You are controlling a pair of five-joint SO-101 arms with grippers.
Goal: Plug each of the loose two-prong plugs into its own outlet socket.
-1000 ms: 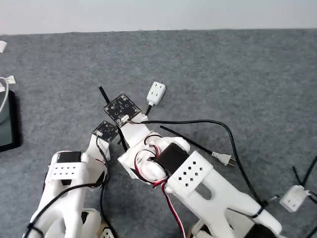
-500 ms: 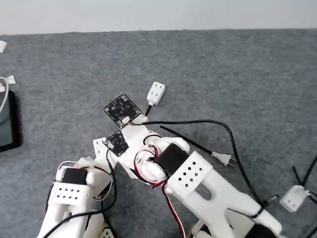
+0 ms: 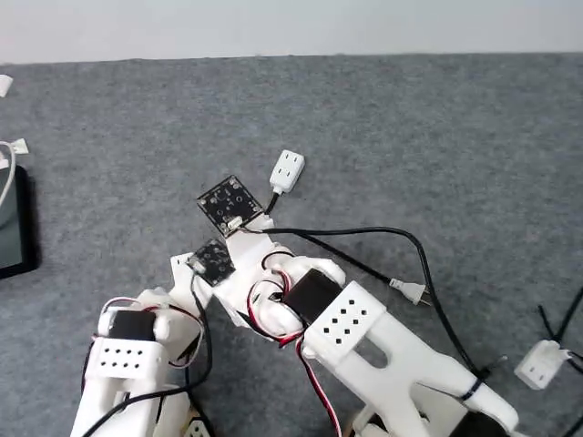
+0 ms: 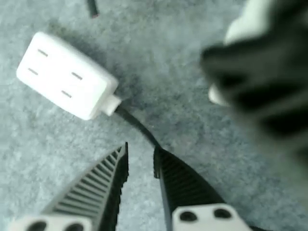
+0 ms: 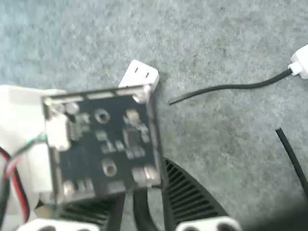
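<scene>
Outlet socket [image 3: 288, 171] lies on grey carpet [image 3: 474, 127] below a pale wall [image 3: 291, 27], with the loose plug [image 3: 410, 291] well apart from it; nothing is mated yet.

Left gripper [image 4: 140, 150] has its jaws shut, the socket just ahead and its cord [image 4: 134, 122] reaching their tips. Next they probably open.

Right gripper [image 5: 142, 202] sits behind a circuit board [image 5: 103, 139], so I cannot tell its spread.

**Robotics laboratory bench.** Two white printed arms [image 3: 383, 350] carry bare circuit boards [image 3: 228, 200] and exposed red and black wiring [image 3: 266, 308]. Grey carpet [image 3: 455, 137] covers the table [image 3: 109, 118] below a plain white wall [image 3: 291, 27]. Just ahead of the left gripper [image 4: 140, 150] lies a white outlet socket [image 4: 65, 77] on a loose black cord [image 4: 137, 125]; a dark screen [image 3: 14, 218] sits well apart from that gripper.
</scene>
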